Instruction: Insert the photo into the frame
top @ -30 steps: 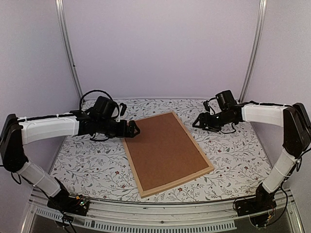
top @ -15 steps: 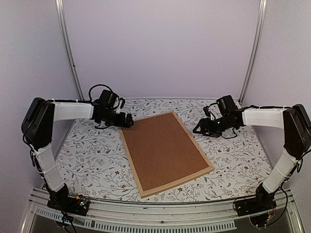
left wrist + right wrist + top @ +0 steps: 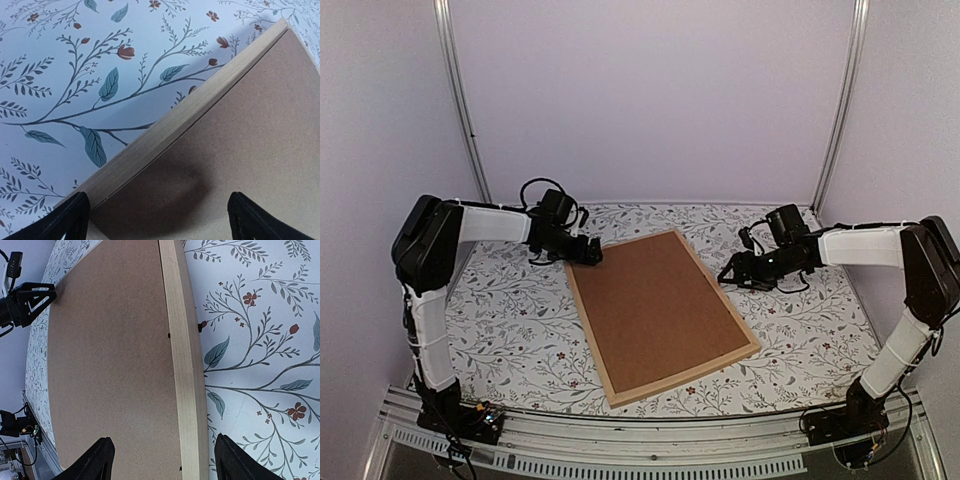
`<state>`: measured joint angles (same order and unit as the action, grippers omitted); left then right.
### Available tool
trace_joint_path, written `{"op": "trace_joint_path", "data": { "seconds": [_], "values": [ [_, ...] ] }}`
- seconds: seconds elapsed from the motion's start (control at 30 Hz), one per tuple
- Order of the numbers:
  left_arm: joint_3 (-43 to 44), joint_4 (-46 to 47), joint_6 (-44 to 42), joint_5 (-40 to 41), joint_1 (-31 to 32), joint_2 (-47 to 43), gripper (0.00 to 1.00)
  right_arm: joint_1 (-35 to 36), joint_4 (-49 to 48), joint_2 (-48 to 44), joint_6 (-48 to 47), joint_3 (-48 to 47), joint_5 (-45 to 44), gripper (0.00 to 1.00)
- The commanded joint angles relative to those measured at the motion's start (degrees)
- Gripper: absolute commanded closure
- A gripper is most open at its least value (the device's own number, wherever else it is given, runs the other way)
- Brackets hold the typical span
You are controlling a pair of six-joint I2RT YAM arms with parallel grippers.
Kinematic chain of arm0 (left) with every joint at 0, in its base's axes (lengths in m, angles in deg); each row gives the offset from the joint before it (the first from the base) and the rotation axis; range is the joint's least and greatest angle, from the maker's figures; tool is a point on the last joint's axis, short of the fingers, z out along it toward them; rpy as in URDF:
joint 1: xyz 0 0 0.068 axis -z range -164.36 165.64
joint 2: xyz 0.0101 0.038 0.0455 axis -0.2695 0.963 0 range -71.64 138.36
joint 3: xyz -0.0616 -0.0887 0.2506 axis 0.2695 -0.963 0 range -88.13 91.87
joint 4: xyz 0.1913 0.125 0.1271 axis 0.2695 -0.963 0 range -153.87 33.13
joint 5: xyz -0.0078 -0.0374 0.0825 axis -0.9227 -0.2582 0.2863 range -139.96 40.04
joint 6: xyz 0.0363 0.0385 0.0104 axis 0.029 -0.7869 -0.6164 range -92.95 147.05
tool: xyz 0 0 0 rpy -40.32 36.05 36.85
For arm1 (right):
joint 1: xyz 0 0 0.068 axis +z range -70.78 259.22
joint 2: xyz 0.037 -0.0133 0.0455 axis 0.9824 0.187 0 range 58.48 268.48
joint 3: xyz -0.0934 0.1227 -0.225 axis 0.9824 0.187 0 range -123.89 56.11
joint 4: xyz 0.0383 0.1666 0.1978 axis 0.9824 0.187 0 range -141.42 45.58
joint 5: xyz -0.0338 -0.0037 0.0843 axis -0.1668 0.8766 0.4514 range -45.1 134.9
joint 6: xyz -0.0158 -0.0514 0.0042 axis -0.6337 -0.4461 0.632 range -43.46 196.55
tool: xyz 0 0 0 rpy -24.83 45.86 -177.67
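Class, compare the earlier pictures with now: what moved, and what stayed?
The left gripper shifted slightly back near the far left corner of the frame as its arm folded upright. The right gripper slid nearer along its right edge. Nothing was gripped. The frame and backing board stayed put.

Here's a robot test cell, a lab rig by every sign: plain pale walls (image 3: 650, 100) box in the top of the view, with bare aluminium posts (image 3: 460, 110) running up at upper left and upper right. Along the bottom edge a slotted metal rail (image 3: 650, 462) carries two bolted arm bases (image 3: 455, 412) and loose cables (image 3: 868, 445) at lower right. The table (image 3: 510, 320) wears a floral-print cover.
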<state>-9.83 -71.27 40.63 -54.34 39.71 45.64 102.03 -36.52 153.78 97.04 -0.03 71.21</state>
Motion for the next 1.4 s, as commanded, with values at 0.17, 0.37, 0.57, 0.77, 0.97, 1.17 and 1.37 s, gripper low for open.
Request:
{"op": "trace_joint_path", "data": {
  "seconds": [0.17, 0.37, 0.57, 0.77, 0.97, 1.17, 1.37],
  "values": [
    [-4.4, 2.0, 1.2, -3.6, 0.0, -2.7, 0.04, 0.1, -2.1, -0.8, 0.2, 0.6, 1.4, 0.27],
    [-7.2, 3.1, 1.7, -4.2, 0.6, -4.6, 0.06, 0.1, -2.3, -0.4, 0.4, 0.7, 1.8, 0.27],
    [-9.8, 3.0, 2.3, -4.7, 1.1, -7.4, 0.08, 0.1, -2.2, -0.3, 0.4, 1.0, 1.7, 0.27],
    [-13.1, 2.5, 3.0, -8.4, 1.8, -11.2, 0.12, 0.1, -1.8, -0.5, 0.1, 0.8, 0.7, 0.27],
    [-13.3, -3.8, 2.6, -7.4, 2.9, -12.9, 0.13, 0.1, 0.4, -0.8, -0.7, -0.4, -1.8, 0.27],
    [-13.2, -4.0, 1.7, -2.1, 2.9, -16.8, 0.04, 0.1, 4.1, -4.7, -0.4, 0.9, -6.7, 0.27],
    [-8.5, -3.3, -1.3, 2.1, 2.4, -13.7, 0.00, 0.3, 7.9, -11.3, 1.3, 6.6, -9.8, 0.24]
  ]
}}
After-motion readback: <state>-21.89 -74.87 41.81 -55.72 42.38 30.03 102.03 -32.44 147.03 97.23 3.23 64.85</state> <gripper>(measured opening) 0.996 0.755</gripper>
